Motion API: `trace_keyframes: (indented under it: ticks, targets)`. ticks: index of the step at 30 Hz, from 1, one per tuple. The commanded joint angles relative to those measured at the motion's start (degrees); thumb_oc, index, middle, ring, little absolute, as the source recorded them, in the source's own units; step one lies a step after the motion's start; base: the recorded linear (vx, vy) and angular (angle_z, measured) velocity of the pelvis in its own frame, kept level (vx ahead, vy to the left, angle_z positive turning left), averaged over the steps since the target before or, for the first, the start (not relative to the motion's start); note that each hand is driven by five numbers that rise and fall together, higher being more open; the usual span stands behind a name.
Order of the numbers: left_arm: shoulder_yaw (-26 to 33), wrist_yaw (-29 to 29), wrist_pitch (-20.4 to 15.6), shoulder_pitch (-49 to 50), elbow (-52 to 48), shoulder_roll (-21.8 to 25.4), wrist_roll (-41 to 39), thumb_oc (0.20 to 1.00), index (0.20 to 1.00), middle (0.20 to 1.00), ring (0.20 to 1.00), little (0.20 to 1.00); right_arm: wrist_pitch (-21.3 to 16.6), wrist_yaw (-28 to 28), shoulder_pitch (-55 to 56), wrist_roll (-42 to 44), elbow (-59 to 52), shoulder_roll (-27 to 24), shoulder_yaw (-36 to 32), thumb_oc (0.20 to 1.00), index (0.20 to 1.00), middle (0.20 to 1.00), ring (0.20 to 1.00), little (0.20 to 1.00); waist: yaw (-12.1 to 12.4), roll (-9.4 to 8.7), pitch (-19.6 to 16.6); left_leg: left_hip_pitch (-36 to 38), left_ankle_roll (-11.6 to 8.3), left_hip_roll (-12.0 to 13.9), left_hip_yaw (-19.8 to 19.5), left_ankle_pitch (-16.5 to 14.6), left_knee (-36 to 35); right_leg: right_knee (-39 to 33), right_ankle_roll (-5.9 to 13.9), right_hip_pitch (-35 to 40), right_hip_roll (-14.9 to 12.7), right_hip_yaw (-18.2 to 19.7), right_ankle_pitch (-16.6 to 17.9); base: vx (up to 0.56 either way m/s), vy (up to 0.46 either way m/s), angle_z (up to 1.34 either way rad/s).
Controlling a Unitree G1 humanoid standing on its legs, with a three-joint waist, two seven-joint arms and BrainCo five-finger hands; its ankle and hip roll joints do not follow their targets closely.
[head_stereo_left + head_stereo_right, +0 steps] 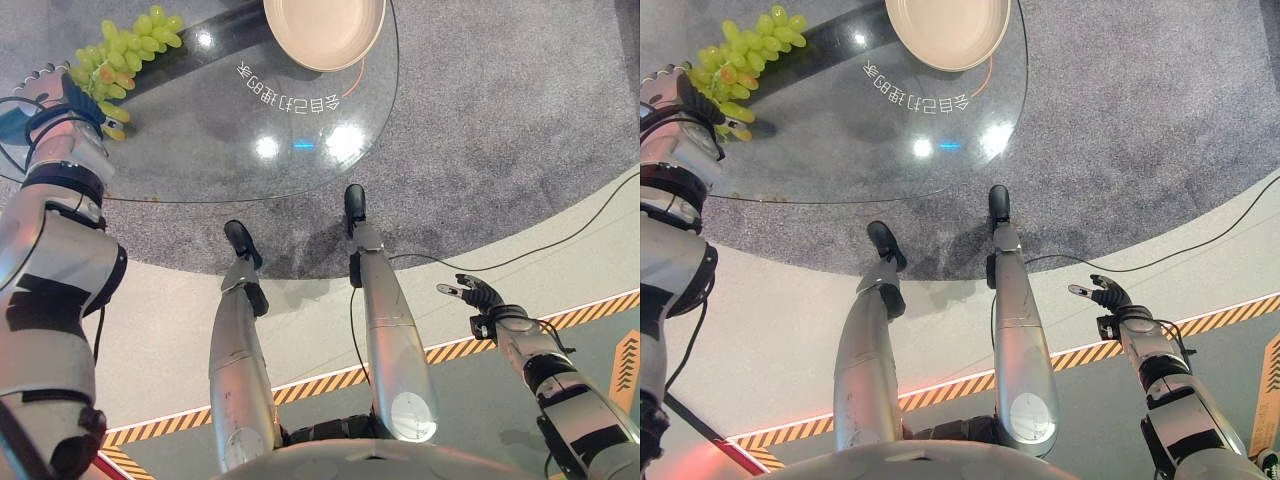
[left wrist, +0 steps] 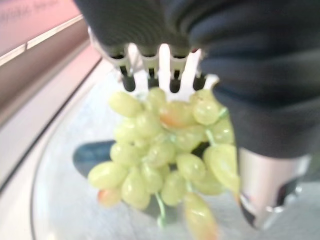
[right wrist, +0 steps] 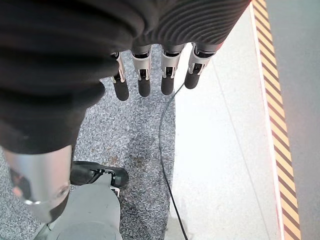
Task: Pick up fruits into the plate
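One bunch of pale green grapes [image 1: 122, 55] sits just under the open left robot hand [image 1: 62, 92] on the round glass counter [image 1: 220, 130], well apart from the beige round plate [image 1: 324, 30], while the right robot hand [image 1: 474, 293] hangs slack-fingered.

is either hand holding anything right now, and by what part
The left hand holds nothing; its fingers are open over the grape bunch on the glass table. The right hand holds nothing.

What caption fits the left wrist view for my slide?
Left hand fingers spread over a bunch of green grapes on the glass table.
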Motion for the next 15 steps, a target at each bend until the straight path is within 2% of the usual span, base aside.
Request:
trace_keyframes:
  ticks: [1,2,5,15]
  targets:
    - [-0.84,4.23,4.81,3.25,3.78,4.31,6.34,1.000,1.000,1.000,1.000,1.000,-1.12,1.00,5.61,2.32,-1.50,-1.60,0.47,1.000,1.000,1.000,1.000,1.000,0.13,-3.80,-1.30,-1.12,1.84,-5.16,1.33,-7.31,3.39,-0.07,-1.96,1.69,6.17,-1.48,-4.20,-0.01,-0.050,-0.03]
    - [-0.19,5.82,6.28,3.72,4.28,4.16,8.30,1.000,1.000,1.000,1.000,1.000,-1.40,1.32,5.14,2.99,-1.56,-1.32,0.73,1.000,1.000,1.000,1.000,1.000,0.30,-4.27,-1.30,-1.68,1.92,-5.15,0.95,-7.46,3.56,-0.01,-2.06,1.35,6.41,-1.45,-4.25,0.00,-0.055,-0.05]
    - [1.59,9.18,7.38,5.03,4.52,3.93,10.55,1.000,1.000,1.000,1.000,1.000,-2.06,1.57,4.65,3.90,-1.54,-0.52,1.30,1.000,1.000,1.000,1.000,1.000,0.86,-5.16,-1.30,-2.64,1.99,-5.32,-0.03,-7.68,4.06,0.02,-2.15,0.91,6.77,-1.45,-4.07,0.00,-0.076,-0.09]
    - [1.49,11.04,7.20,5.51,4.19,3.36,9.56,1.000,1.000,1.000,1.000,1.000,-1.80,1.68,2.93,5.82,-3.47,-0.66,1.84,1.000,1.000,1.000,1.000,1.000,1.21,-5.65,-1.30,-3.33,1.87,-5.75,-0.98,-7.73,3.63,-0.51,-2.08,0.46,7.00,-1.48,-3.88,0.00,-0.016,0.00]
